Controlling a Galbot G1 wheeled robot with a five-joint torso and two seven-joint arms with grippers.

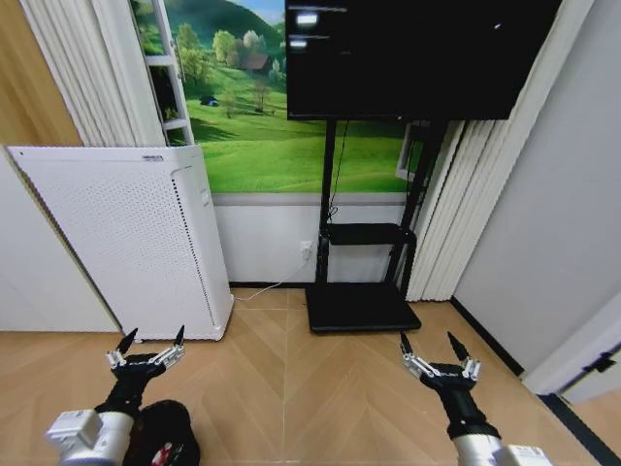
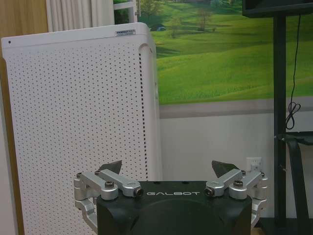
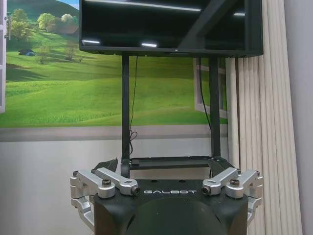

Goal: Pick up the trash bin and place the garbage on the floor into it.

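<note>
**Both grippers empty, bin low beside your left arm**

Your left gripper (image 1: pixel 152 342) hangs with its fingers spread apart, holding nothing, above the floor (image 1: pixel 291 379) and just in front of the purifier (image 1: pixel 126 243). Your right gripper (image 1: pixel 437 351) is likewise spread and empty, over bare parquet near the TV stand (image 1: pixel 357 306).

The bin (image 1: pixel 167 435) sits at the bottom edge of the head view, close against your left forearm, with something red and white just visible inside it or at its rim; you cannot tell which. No other garbage can be made out on the floor.

The risk: the bin lies behind and below the left fingertips, so reaching for it means pulling the arm back and down, and the forearm could knock it over or push it away.

The head view gives you the bin and the floor. Both wrist views look level at the wall: the left at the purifier (image 2: pixel 78 127), the right at the TV stand (image 3: pixel 168 164).
</note>
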